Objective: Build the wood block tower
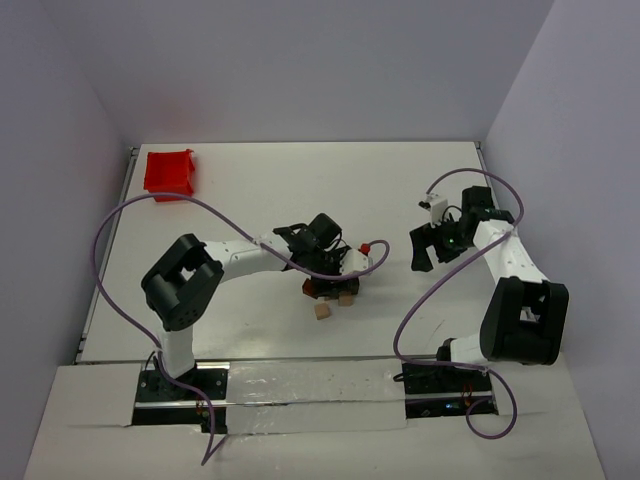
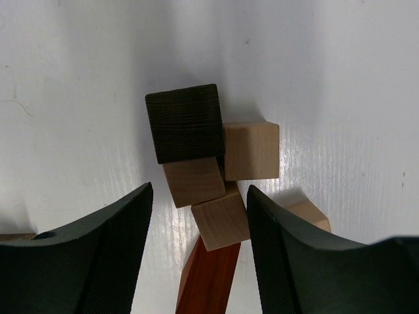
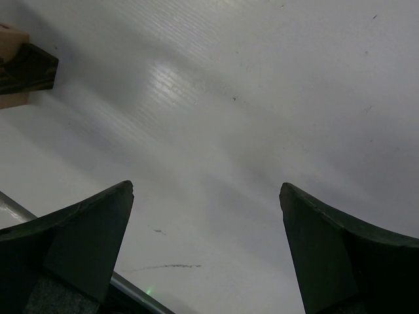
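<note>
The wood blocks lie in a cluster on the white table, with the dark one on top of others. In the left wrist view I see a dark brown cube (image 2: 186, 124), a tan cube (image 2: 252, 150) beside it, two more tan cubes (image 2: 193, 181) (image 2: 222, 219) and a reddish-brown wedge (image 2: 208, 278). My left gripper (image 2: 200, 193) is open just above them, with the nearest tan cube and the wedge between its fingers. In the top view the left gripper (image 1: 335, 272) covers most of the cluster (image 1: 320, 290). My right gripper (image 1: 428, 258) is open and empty over bare table (image 3: 206, 188).
A red plastic bin (image 1: 170, 172) stands at the far left corner. Two tan blocks (image 1: 347, 297) (image 1: 322, 311) lie just in front of the cluster. Another tan block (image 2: 308, 214) peeks out behind my left gripper's right finger. A small red object (image 1: 366, 247) sits by the left wrist.
</note>
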